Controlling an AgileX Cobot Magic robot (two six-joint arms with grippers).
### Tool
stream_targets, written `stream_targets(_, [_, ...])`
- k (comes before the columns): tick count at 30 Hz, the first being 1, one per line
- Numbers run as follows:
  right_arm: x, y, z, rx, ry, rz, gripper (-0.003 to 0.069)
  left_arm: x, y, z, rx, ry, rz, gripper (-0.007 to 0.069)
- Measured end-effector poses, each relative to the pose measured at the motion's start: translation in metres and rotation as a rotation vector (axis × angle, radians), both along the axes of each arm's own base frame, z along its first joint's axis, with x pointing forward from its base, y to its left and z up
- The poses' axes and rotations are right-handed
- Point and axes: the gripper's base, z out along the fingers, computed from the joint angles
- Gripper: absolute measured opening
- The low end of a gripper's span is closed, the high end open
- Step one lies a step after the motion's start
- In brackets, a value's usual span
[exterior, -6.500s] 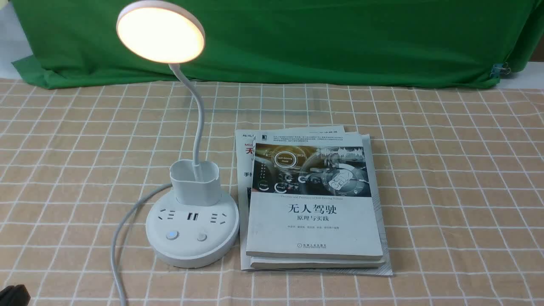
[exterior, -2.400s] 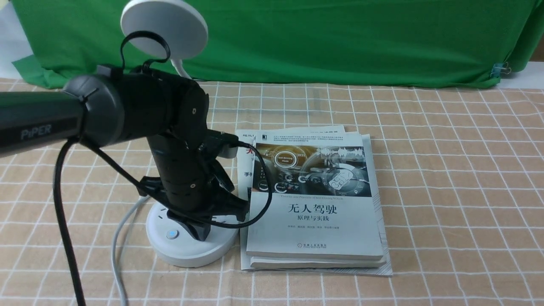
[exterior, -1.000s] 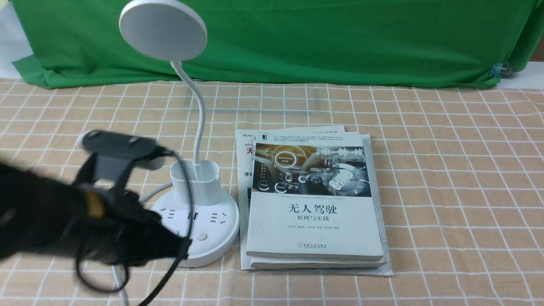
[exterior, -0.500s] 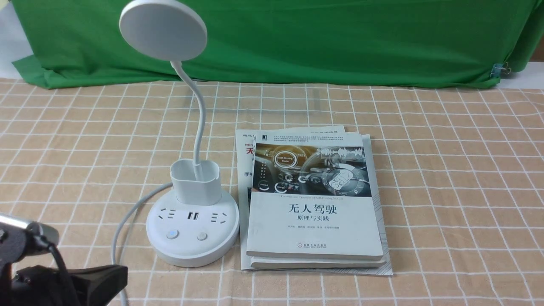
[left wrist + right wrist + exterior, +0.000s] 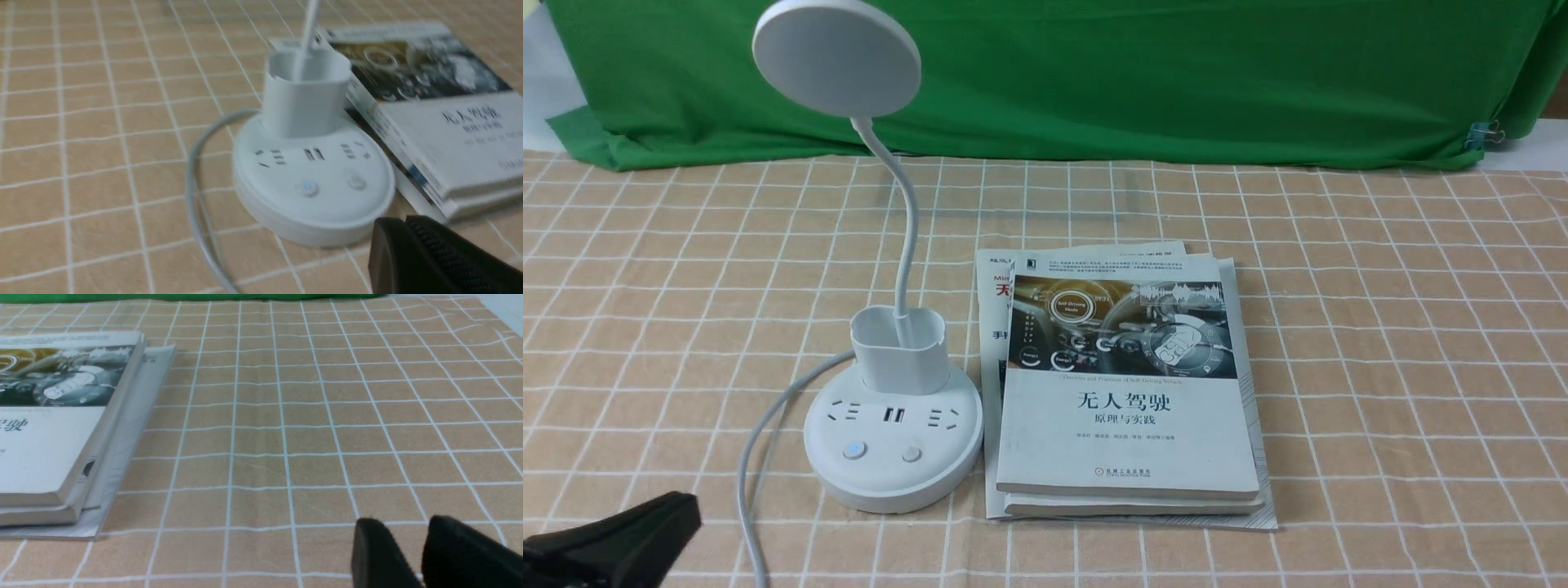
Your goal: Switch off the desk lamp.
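Left gripper [image 5: 613, 539] sits low at the near left corner, fingers pressed together, holding nothing. The desk lamp [image 5: 894, 445] stands centre-left on the checked cloth [image 5: 1380, 327], its disc head dark, base just beside a stack of books [image 5: 1127, 433]. Right gripper [image 5: 412, 555] only shows in its wrist cam, 2 fingers slightly apart, empty.

One desk lamp [image 5: 892, 408], perhaps three books [image 5: 1127, 408].

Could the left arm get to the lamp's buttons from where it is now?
Probably yes. The left gripper sits low at the near left, apart from the lamp. Only bare cloth and the cord lie between, and the books are on the lamp's far side, beside its base.
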Motion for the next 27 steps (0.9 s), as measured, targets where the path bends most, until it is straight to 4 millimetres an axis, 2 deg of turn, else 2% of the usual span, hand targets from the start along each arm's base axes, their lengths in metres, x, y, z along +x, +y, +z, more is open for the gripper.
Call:
stream_targets(5, [0.000, 0.000, 0.000, 0.000, 0.000, 0.000, 0.0243, -0.013, 0.017, -0.017, -0.017, -0.077, 0.192, 0.0001])
stream_targets(8, [0.000, 0.000, 0.000, 0.000, 0.000, 0.000, 0.0243, -0.019, 0.020, -0.022, -0.028, -0.084, 0.241, 0.0001])
stream_targets(16, [0.000, 0.000, 0.000, 0.000, 0.001, 0.000, 0.0243, -0.025, 0.019, -0.029, -0.029, -0.031, 0.245, 0.0001])
stream_targets(27, [0.000, 0.000, 0.000, 0.000, 0.000, 0.000, 0.0243, -0.025, 0.019, -0.029, -0.029, -0.030, 0.244, 0.0001])
